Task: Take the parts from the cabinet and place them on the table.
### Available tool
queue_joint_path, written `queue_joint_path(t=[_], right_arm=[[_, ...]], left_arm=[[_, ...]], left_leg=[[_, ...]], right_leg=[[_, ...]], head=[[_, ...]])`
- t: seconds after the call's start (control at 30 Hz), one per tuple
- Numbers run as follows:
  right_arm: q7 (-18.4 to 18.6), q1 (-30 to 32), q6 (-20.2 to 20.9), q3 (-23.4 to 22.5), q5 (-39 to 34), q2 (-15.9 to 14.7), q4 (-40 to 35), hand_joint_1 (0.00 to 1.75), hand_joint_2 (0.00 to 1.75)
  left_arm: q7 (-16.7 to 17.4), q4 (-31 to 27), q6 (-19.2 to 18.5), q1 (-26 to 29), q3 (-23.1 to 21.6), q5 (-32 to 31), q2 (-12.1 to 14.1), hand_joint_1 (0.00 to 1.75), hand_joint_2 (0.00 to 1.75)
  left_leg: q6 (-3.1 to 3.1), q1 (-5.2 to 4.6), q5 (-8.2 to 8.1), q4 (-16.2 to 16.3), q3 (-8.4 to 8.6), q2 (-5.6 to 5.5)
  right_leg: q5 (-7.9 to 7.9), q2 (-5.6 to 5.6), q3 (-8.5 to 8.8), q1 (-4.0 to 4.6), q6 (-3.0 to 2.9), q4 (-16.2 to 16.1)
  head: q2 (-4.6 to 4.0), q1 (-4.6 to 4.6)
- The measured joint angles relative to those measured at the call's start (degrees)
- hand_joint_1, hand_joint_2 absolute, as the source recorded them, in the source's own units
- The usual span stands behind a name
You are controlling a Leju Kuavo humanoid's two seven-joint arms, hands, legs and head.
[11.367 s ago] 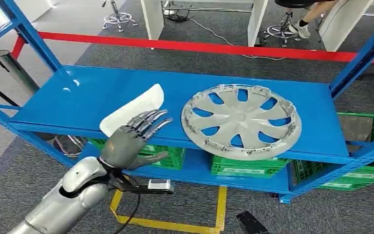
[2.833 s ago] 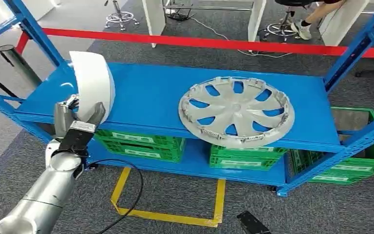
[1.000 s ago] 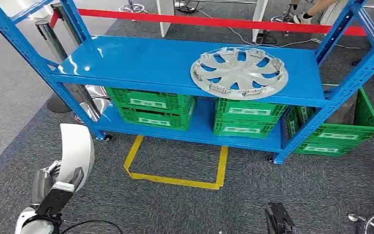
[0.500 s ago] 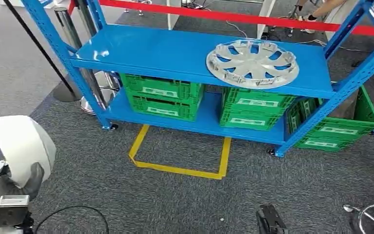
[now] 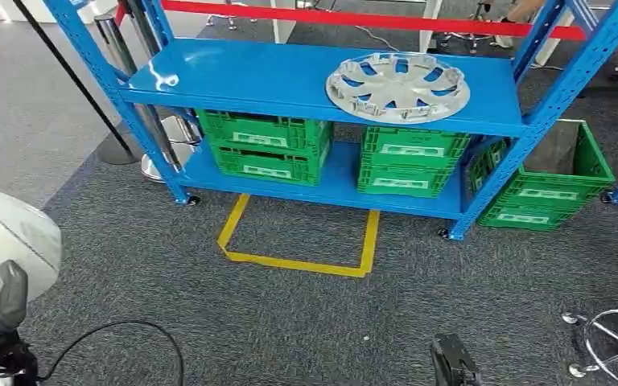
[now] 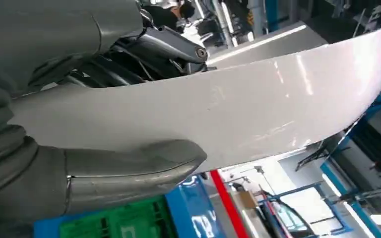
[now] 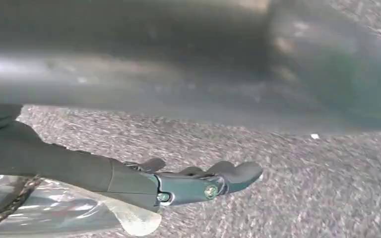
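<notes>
Cam still on blue rack [image 5: 322, 76]; left hand [image 5: 0, 301] fingers grasping white panel [image 5: 4, 241] (rt hand [image 7: 188, 183] released).

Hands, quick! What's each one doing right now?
Left hand: holding the white curved panel.
Right hand: holding nothing, fingers stretched out above the carpet.

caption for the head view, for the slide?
Left hand holds a curved white panel at the frame's lower left; silver hubcap lies on the blue rack's top shelf.
</notes>
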Motion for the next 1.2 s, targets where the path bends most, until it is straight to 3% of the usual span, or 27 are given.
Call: queue_joint_path(t=[0.03, 0.1, 0.17, 0.23, 0.27, 0.33, 0.37, 0.4, 0.43, 0.5, 0.53, 0.57, 0.6, 0.67, 0.7, 0.73, 0.77, 0.83, 0.87, 0.9, 0.93, 1.0, 1.03, 1.07, 1.13, 1.17, 1.2], right_arm=[[0.00, 0.00, 0.00, 0.00, 0.00, 0.00, 0.00, 0.00, 0.00], [0.07, 0.00, 0.00, -0.02, 0.00, 0.00, 0.00, 0.00, 0.00], [0.07, -0.01, 0.00, -0.02, 0.00, 0.02, 0.00, 0.00, 0.00], [0.07, -0.06, 0.00, -0.02, 0.00, 0.02, 0.00, 0.00, 0.00], [0.00, -0.09, 0.00, -0.02, 0.00, 0.04, 0.00, 0.00, 0.00], [0.07, 0.00, -0.02, -0.04, 0.00, 0.07, 0.00, 0.00, 0.00], [0.07, 0.17, -0.02, -0.04, 0.00, 0.07, 0.09, 0.00, 0.00], [0.11, 0.27, -0.02, -0.04, 0.00, 0.07, 0.11, 0.00, 0.00], [0.11, 0.37, -0.04, -0.04, 0.00, 0.07, 0.11, 0.00, 0.00], [0.11, 0.30, 0.00, -0.04, 0.00, 0.13, 0.13, 0.00, 0.00], [0.09, 0.28, 0.00, -0.02, 0.00, 0.17, 0.13, 0.00, 0.00], [0.09, 0.29, -0.02, -0.04, 0.00, 0.17, 0.13, 0.00, 0.00], [0.11, 0.29, -0.04, -0.04, 0.00, 0.17, 0.13, 0.00, 0.00], [0.09, 0.17, -0.04, -0.04, 0.00, 0.17, 0.13, 0.00, 0.00], [0.09, 0.00, -0.04, -0.04, 0.00, 0.17, 0.11, 0.00, 0.00], [0.07, -0.16, -0.04, -0.04, 0.00, 0.17, 0.09, 0.00, 0.00], [0.02, -0.32, -0.04, -0.04, 0.00, 0.17, 0.09, 0.00, 0.00], [0.07, -0.16, -0.04, -0.04, 0.00, 0.17, 0.09, 0.00, 0.00], [0.09, 0.11, -0.04, -0.04, 0.00, 0.26, 0.11, 0.00, 0.00], [0.13, 0.08, -0.04, -0.04, 0.00, 0.44, 0.15, 0.00, 0.00], [0.15, 0.11, -0.04, -0.07, -0.02, 0.44, 0.17, 0.00, 0.00], [0.17, 0.01, -0.20, -0.13, -0.09, 0.42, 0.17, 0.00, 0.00], [0.17, 0.00, -0.15, -0.20, -0.11, 0.44, 0.17, 0.00, 0.00], [0.20, 0.02, -0.15, -0.24, -0.13, 0.44, 0.17, 0.00, 0.00], [0.24, 0.01, -0.15, -0.28, -0.17, 0.44, 0.17, 0.00, 0.00], [0.24, -0.01, -0.13, -0.31, -0.17, 0.44, 0.17, 0.00, 0.00], [0.24, -0.02, -0.13, -0.31, -0.18, 0.44, 0.17, 0.00, 0.00]], left_arm=[[0.00, -0.17, -0.02, -0.06, 0.11, 0.06, 0.04, 1.75, 1.75], [0.00, -0.42, -0.15, -0.06, 0.37, 0.06, 0.22, 1.75, 1.75], [0.00, -0.83, -0.20, -0.10, 0.46, 0.06, 0.42, 1.75, 1.75], [0.00, -1.39, -0.24, -0.31, 0.46, 0.06, 0.48, 1.75, 1.75], [0.00, -1.57, -0.26, -0.41, 0.48, 0.06, 0.48, 1.75, 1.75], [0.00, -1.66, -0.26, -0.37, 0.61, 0.06, 0.52, 1.75, 1.75], [0.00, -1.66, -0.26, -0.39, 0.61, 0.06, 0.48, 1.75, 1.75], [0.00, -1.66, -0.28, -0.50, 0.61, 0.06, 0.48, 1.75, 1.75], [0.00, -1.79, -0.30, -0.51, 0.61, 0.06, 0.50, 1.75, 1.75], [0.00, -1.81, -0.31, -0.47, 0.63, 0.06, 0.50, 1.75, 1.75], [0.00, -1.81, -0.33, -0.50, 0.63, 0.06, 0.50, 1.75, 1.75], [0.00, -1.81, -0.31, -0.47, 0.63, 0.06, 0.50, 1.75, 1.75], [0.00, -1.81, -0.31, -0.45, 0.63, 0.06, 0.50, 1.75, 1.75], [0.00, -1.81, -0.33, -0.44, 0.65, 0.06, 0.50, 1.75, 1.75], [0.00, -1.84, -0.31, -0.46, 0.72, 0.06, 0.50, 1.75, 1.75], [0.00, -1.99, -0.31, -0.40, 0.74, 0.06, 0.50, 1.75, 1.75], [0.00, -2.12, -0.31, -0.47, 0.79, 0.06, 0.50, 1.75, 1.75], [0.00, -2.12, -0.31, -0.54, 0.81, 0.06, 0.50, 1.75, 1.75], [0.00, -2.12, -0.33, -0.39, 0.81, 0.06, 0.50, 1.75, 1.75], [0.00, -2.12, -0.31, -0.27, 0.83, 0.06, 0.50, 1.75, 1.75], [0.00, -2.12, -0.31, -0.22, 0.85, 0.04, 0.52, 1.75, 1.75], [0.00, -2.08, -0.31, -0.24, 0.87, -0.02, 0.55, 1.75, 1.75], [0.00, -2.05, -0.33, -0.23, 0.85, -0.11, 0.52, 1.75, 1.75], [0.02, -2.03, -0.33, -0.24, 0.85, -0.11, 0.50, 1.75, 1.75], [0.02, -1.97, -0.37, -0.24, 0.85, -0.11, 0.50, 1.75, 1.75], [0.02, -1.97, -0.37, -0.24, 0.85, -0.13, 0.50, 1.75, 1.75], [0.02, -1.97, -0.39, -0.27, 0.85, -0.26, 0.50, 1.75, 1.75]], left_leg=[[-0.18, 0.09, -0.38, 3.58, -0.06, 0.00], [-0.38, 0.28, 3.61, 4.43, 1.86, 0.01], [-0.24, 0.46, 6.58, -3.31, 7.85, 0.02], [0.28, 0.24, 3.39, -13.30, 14.29, -0.05], [0.64, 0.11, 2.87, -14.03, 14.35, -0.02], [1.50, -0.44, 3.93, -13.96, 13.39, -0.01], [2.15, 0.00, 5.03, -14.68, 12.62, 0.23], [2.56, 0.00, 5.76, -14.63, 11.95, 0.46], [3.03, 0.01, 6.41, -14.62, 11.02, 0.45], [3.11, -0.03, 8.08, -14.55, 8.95, 0.50], [3.08, -0.05, 8.90, -14.44, 7.90, 0.51], [2.99, -0.06, 9.77, -14.35, 6.68, 0.51], [2.87, -0.05, 10.53, -14.22, 5.56, 0.51], [2.46, 0.06, 11.98, -13.98, 3.51, 0.49], [2.16, 0.05, 12.74, -13.82, 3.09, 0.45], [1.85, -0.26, 13.17, -13.58, 2.67, 0.43], [1.54, -0.21, 13.93, -13.41, 2.41, 0.54], [0.95, 0.11, 15.49, -13.98, 2.33, 0.55], [0.48, 0.02, 16.07, -14.14, 2.05, 0.37], [0.23, 0.27, 14.23, -13.69, 1.68, 0.30], [-0.11, 0.28, 9.93, -11.38, 1.12, 0.32], [-0.52, 0.39, 2.12, -2.65, 0.03, 0.33], [-0.61, 0.39, 0.60, 1.60, -0.33, 0.33], [-0.62, 0.39, 1.11, 4.40, -0.19, 0.33], [-0.29, 0.35, 5.86, 3.79, 2.50, 0.32], [0.11, 0.28, 7.44, 0.05, 5.48, 0.30], [0.59, 0.15, 7.46, -5.25, 9.31, 0.25]], right_leg=[[0.75, -0.08, -1.11, 0.01, 0.02, 0.37], [1.80, -0.22, -3.58, -0.02, 0.19, 1.40], [2.61, -0.22, -5.90, -0.08, 0.56, 2.62], [3.22, -0.13, -7.10, 0.15, 1.13, 3.66], [3.85, -0.17, -7.43, 0.11, 1.51, 3.63], [5.22, -0.17, -7.84, -0.33, 2.35, 3.16], [5.23, 0.02, -8.30, -0.37, 2.74, 3.31], [2.80, 0.38, -8.87, -0.50, 2.97, 4.09], [-0.91, 0.57, -9.42, -0.53, 3.15, 6.30], [-7.72, 0.57, -11.21, -0.59, 3.41, 14.51], [-8.68, 0.56, -11.50, -0.59, 3.49, 18.15], [-7.24, 0.57, -11.07, -0.59, 3.50, 20.42], [-4.54, 0.57, -9.85, -0.59, 3.51, 20.35], [-0.26, 0.58, -4.43, -0.62, 3.38, 14.56], [-1.18, 0.65, -0.06, -0.68, 3.32, 8.76], [-3.42, 0.79, 4.84, -0.63, 3.22, 2.67], [-5.26, 0.95, 6.46, -0.47, 2.83, -1.82], [-4.48, 0.98, 5.35, -0.15, 2.50, -0.56], [-3.69, 0.74, 4.71, -0.27, 1.83, -0.63], [-3.10, 0.43, 4.02, -0.46, 1.34, -0.59], [-2.31, 0.35, 3.09, -0.41, 0.69, -0.51], [-0.80, 0.14, 1.21, -0.21, 0.39, -0.23], [-0.14, 0.10, 0.66, -0.07, 0.34, 0.02], [0.54, 0.03, -0.34, 0.05, 0.30, 0.37], [1.74, -0.03, -3.17, 0.22, 0.39, 1.46], [2.20, -0.01, -4.36, 0.30, 0.48, 2.04], [2.57, 0.03, -5.22, 0.31, 0.58, 2.56]], head=[[0.00, 0.02], [0.00, 0.02], [0.00, 0.00], [0.00, 0.09], [0.00, 0.15], [0.00, 0.07], [0.00, 0.02], [0.00, 0.02], [0.00, 0.35], [0.00, 0.33], [0.00, 0.41], [0.00, 0.35], [0.00, 0.39], [0.00, 0.39], [0.00, 0.46], [0.00, 0.50], [0.00, 0.33], [0.00, 0.44], [0.00, 0.42], [0.00, 0.37], [0.00, 0.24], [0.00, 0.15], [0.00, 0.11], [0.00, 0.13], [0.00, 0.11], [0.00, 0.13], [0.00, 0.09]])
